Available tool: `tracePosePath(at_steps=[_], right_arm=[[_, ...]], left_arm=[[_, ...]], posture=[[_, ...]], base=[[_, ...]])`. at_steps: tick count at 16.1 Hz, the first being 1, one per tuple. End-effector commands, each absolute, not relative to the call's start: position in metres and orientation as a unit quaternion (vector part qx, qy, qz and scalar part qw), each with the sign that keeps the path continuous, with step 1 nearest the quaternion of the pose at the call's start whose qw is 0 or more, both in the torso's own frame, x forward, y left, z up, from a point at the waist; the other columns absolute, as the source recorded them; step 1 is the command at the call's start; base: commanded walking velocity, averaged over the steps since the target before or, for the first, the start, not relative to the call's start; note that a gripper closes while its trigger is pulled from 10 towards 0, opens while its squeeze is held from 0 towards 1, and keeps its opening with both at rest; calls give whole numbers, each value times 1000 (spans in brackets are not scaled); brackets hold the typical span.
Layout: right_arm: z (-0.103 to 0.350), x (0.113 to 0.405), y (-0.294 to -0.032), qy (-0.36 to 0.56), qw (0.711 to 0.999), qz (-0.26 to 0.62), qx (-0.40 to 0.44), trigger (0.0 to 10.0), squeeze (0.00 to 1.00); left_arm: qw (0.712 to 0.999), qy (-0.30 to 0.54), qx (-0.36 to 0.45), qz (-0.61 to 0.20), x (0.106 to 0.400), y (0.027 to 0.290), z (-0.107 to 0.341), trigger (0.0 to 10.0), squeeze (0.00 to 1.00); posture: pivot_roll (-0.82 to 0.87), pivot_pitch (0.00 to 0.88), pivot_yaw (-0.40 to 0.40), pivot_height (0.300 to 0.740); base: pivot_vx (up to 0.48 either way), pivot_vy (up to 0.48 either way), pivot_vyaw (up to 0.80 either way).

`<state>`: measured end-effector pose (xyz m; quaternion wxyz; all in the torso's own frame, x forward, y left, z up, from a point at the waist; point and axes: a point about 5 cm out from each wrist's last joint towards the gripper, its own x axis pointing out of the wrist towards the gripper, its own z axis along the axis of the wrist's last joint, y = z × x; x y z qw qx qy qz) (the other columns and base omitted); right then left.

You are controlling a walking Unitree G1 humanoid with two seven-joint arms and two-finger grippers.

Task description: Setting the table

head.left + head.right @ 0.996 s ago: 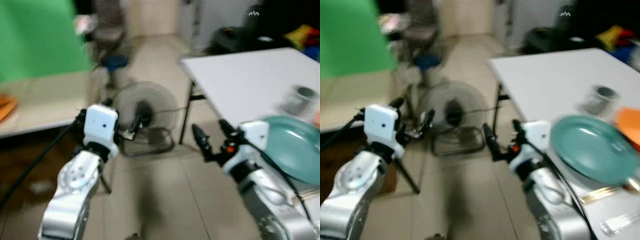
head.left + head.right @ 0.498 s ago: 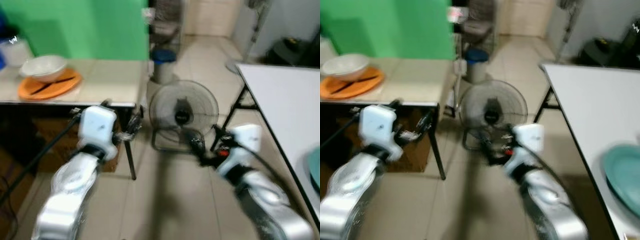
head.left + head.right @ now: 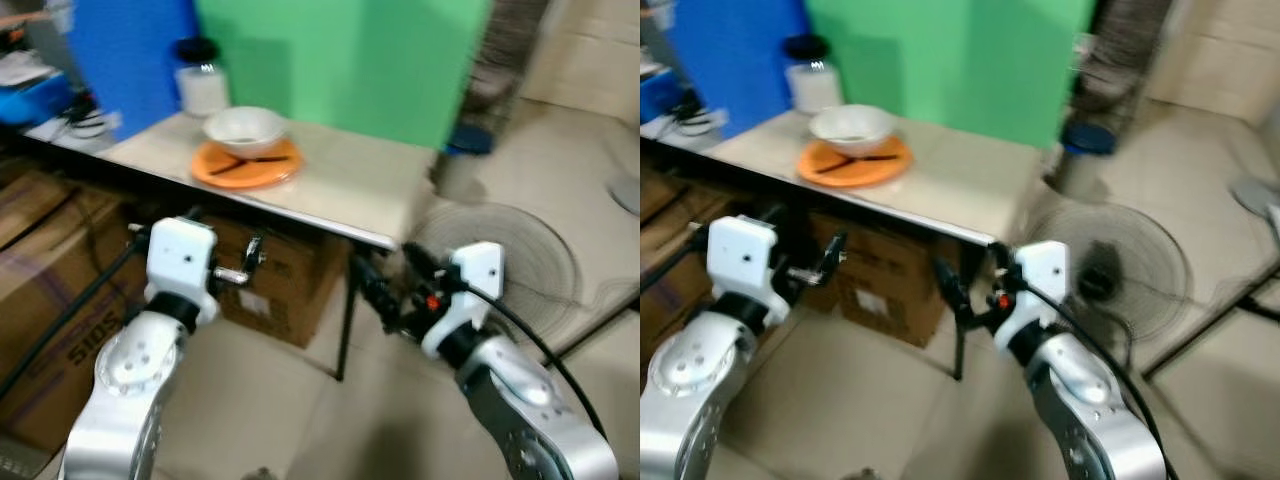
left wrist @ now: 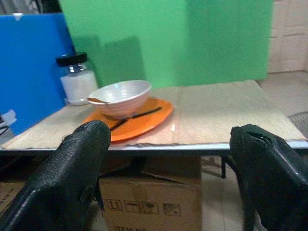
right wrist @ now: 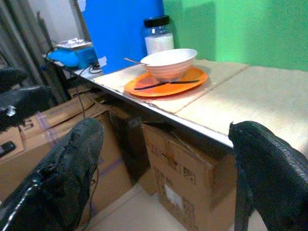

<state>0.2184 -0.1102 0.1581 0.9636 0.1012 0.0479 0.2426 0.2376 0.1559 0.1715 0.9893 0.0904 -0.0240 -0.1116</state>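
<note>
An orange plate (image 3: 246, 166) lies on a low beige-topped table (image 3: 350, 190) ahead and to my left. A white bowl (image 3: 243, 128) with a spoon (image 4: 96, 100) stands on the plate, and dark chopsticks (image 4: 137, 115) lie across it. My left gripper (image 3: 225, 245) is open and empty, held higher than the table's front edge. My right gripper (image 3: 385, 260) is also open and empty, near the table's right corner. Both wrist views look between wide-spread fingers (image 5: 72, 159) toward the plate (image 5: 166, 82).
A clear jar with a black lid (image 3: 203, 85) stands behind the bowl. Blue (image 3: 130, 50) and green (image 3: 340, 60) panels back the table. Cardboard boxes (image 3: 285, 290) sit under it. A floor fan (image 3: 520, 255) stands on the tiles to the right.
The camera has swung left: the white table with the teal plate has left the picture, and the low table with the orange plate is now ahead. Both grippers stay open and raised.
</note>
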Motion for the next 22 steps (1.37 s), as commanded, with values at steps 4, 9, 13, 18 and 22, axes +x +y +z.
tracePosePath(at_steps=[4,9,13,18,22], right_arm=[[158,220,-116,48,968,228,88,10000,1000],[159,225,-117,46,970,221,92,10000,1000],[160,232,-116,44,970,222,93,10000,1000],[161,237,-112,37,968,228,95,10000,1000],[162,239,-111,35,968,231,93,10000,1000]], left_arm=[[988,-34,90,-121,236,151,177,10000,0],[988,-33,94,-119,236,153,177,10000,0],[987,-34,98,-120,237,155,180,10000,0],[986,-35,102,-124,239,156,183,10000,0],[986,-34,102,-124,239,156,184,10000,0]], posture=[[72,21,-6,740],[79,25,-9,740],[87,28,-6,740],[101,32,3,740],[103,36,0,740]], base=[[307,0,600],[308,0,0],[310,0,-133],[307,0,-315],[309,0,0]])
